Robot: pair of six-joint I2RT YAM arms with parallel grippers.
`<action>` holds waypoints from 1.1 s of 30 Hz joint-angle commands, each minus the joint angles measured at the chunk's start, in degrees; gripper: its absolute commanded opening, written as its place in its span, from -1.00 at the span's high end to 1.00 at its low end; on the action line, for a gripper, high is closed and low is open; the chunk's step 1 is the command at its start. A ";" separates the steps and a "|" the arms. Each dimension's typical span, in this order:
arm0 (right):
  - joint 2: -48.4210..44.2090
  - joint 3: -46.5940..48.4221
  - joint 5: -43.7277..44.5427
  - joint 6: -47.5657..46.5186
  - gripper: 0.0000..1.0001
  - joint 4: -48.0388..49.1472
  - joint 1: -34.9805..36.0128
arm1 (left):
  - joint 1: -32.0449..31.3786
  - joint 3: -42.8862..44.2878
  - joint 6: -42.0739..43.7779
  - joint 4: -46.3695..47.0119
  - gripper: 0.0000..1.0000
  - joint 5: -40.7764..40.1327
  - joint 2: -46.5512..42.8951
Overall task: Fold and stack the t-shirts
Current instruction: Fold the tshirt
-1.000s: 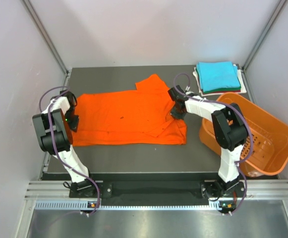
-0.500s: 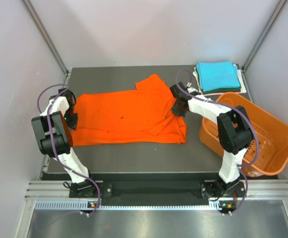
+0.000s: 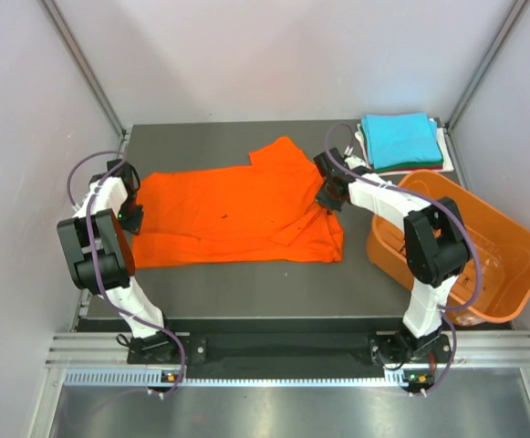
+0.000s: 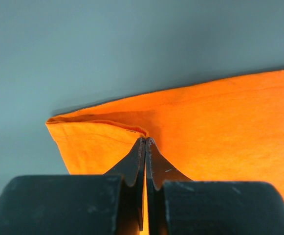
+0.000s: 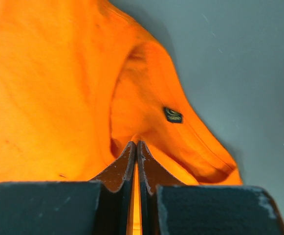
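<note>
The bright orange t-shirt [image 3: 233, 214] lies spread on the dark table, its collar end to the right. My left gripper [image 3: 133, 217] is shut on the shirt's left hem edge [image 4: 132, 128], with cloth pinched between the jaws [image 4: 145, 142]. My right gripper [image 3: 330, 196] is shut on the collar area, with cloth between its jaws [image 5: 136, 143] near the small dark neck label [image 5: 172, 114]. A folded turquoise t-shirt [image 3: 401, 140] lies on top of a stack at the back right, with white and dark edges beneath it.
A rigid orange slotted basket [image 3: 461, 246] stands tilted at the right, close to my right arm. The dark table [image 3: 246, 287] has bare surface in front of the shirt and behind it.
Both grippers have moved slightly toward the back with the shirt's ends. The shirt's near edge has drawn back a little and wrinkled near the collar.
</note>
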 commanded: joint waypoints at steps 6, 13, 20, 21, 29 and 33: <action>-1.02 5.42 0.71 -5.12 1.00 5.25 -0.81 | -0.28 0.18 -2.01 1.56 1.00 -2.39 -0.94; -1.54 6.92 2.91 -8.02 1.00 5.95 -1.16 | -0.45 0.53 -2.63 2.18 1.00 -2.65 0.37; -0.58 7.27 3.26 -7.85 1.00 5.86 -1.68 | -0.54 1.41 -2.72 2.00 1.00 -4.41 0.38; -0.49 7.36 3.35 -7.85 1.00 5.78 -1.77 | -0.71 1.58 -2.81 2.00 1.00 -4.85 0.29; -1.36 6.31 4.49 -7.32 1.00 4.81 -3.27 | -0.72 1.32 -3.95 2.18 1.00 -6.08 -0.68; -0.93 6.66 3.88 -7.50 1.00 5.16 -3.35 | -0.80 0.88 -4.21 3.41 1.00 -5.29 -0.33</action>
